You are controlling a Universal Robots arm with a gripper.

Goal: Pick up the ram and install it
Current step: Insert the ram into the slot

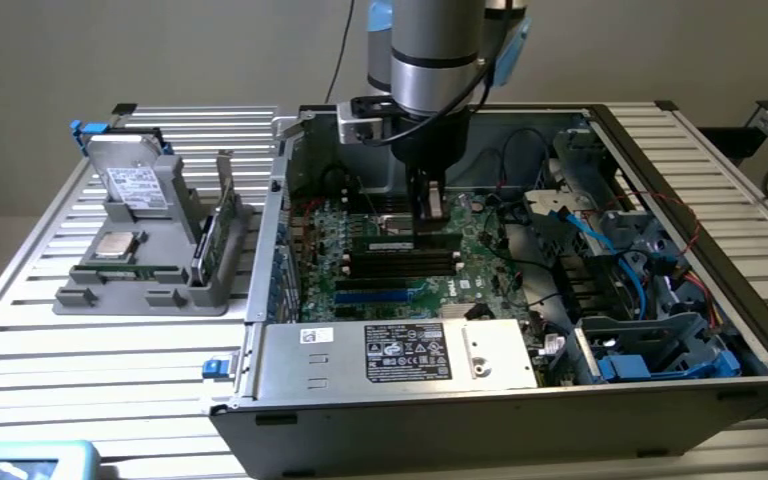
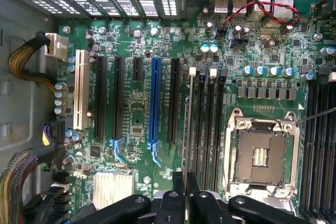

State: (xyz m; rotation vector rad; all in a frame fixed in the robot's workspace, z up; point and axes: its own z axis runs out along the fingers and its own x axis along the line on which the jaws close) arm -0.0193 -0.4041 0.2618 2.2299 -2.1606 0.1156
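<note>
One grey plastic holder point(image 1: 117, 298) sits at the exterior view's left on a slatted aluminium table point(image 1: 91, 370), carrying an upright silver drive point(image 1: 131, 180), a square metal-topped processor chip point(image 1: 117, 245) and a broad green card point(image 1: 228, 225) standing on edge. Just beside it, toward the right, lies the open grey metal computer case point(image 1: 491, 420), with a boxy silver unit bearing white labels point(image 1: 404, 352) along its near wall. Behind that unit the green motherboard point(image 1: 478, 225) is spread flat across the case floor. The grey robot arm point(image 1: 431, 60) drops into the middle of the case, and its black gripper point(image 1: 431, 228) is down at the board, clenched on the ram point(image 1: 404, 244), a long narrow green stick with a small white label. The ram stands on its edge along the outermost slot of a bank of black memory slots point(image 1: 398, 265); whether it is fully seated cannot be told. From the wrist view the two black fingers point(image 2: 178, 187) stand almost together with only a thin gap, pinching the stick seen edge-on, with a bare metal processor socket point(image 2: 260, 156) next to the memory slots. At the exterior view's right, blue cables point(image 1: 598, 235) and a grey drive cage point(image 1: 651, 345) fill the case's end.
</note>
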